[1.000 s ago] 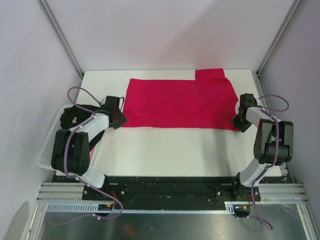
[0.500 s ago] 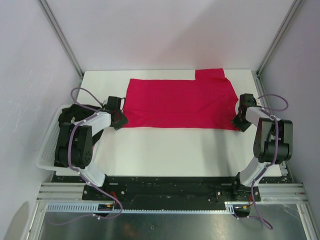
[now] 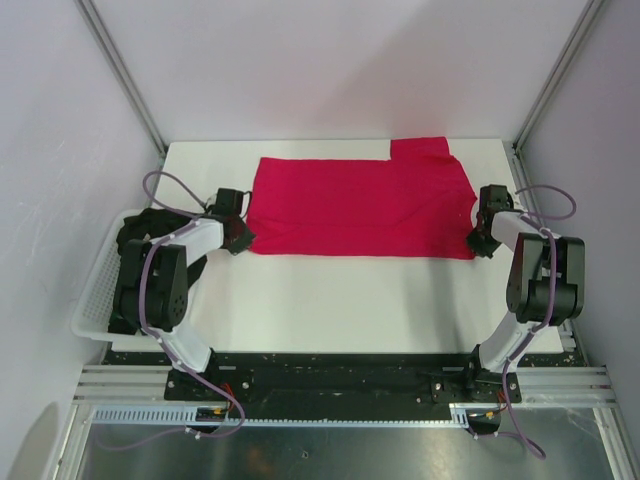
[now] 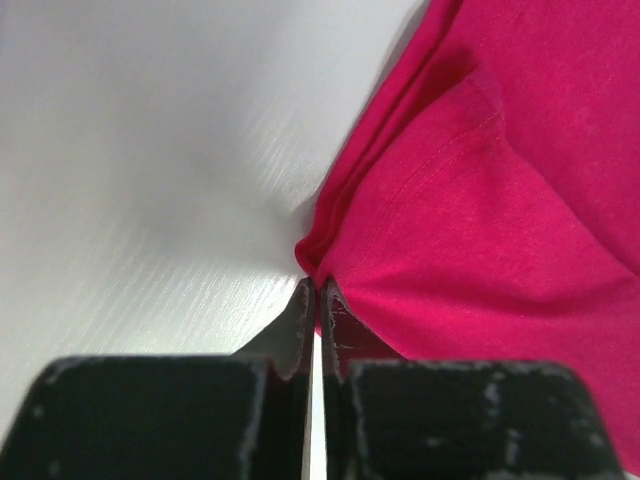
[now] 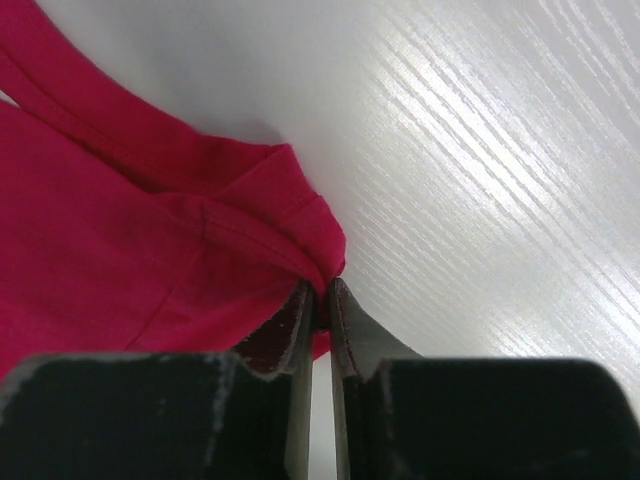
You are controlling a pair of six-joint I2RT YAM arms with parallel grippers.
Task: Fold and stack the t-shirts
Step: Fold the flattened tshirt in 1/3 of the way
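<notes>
The crimson-red t-shirt (image 3: 360, 207) lies spread across the far half of the white table. My left gripper (image 3: 240, 238) is shut on its near left corner; the left wrist view shows red cloth (image 4: 470, 220) pinched at the fingertips. My right gripper (image 3: 481, 242) is shut on its near right corner; the right wrist view shows the bunched red hem (image 5: 160, 230) between the pads. A dark shirt (image 3: 150, 222) lies in the basket at the left, mostly hidden by the left arm. No pink shirt shows.
A white lattice basket (image 3: 95, 290) stands off the table's left edge beside the left arm. Bare white tabletop (image 3: 350, 300) lies between the shirt and the arm bases. Metal frame posts rise at the back corners.
Both grippers have shifted slightly and closed on the shirt's near corners. The left arm's elbow has swung toward the right. The shirt's near edge has stayed where it was.
</notes>
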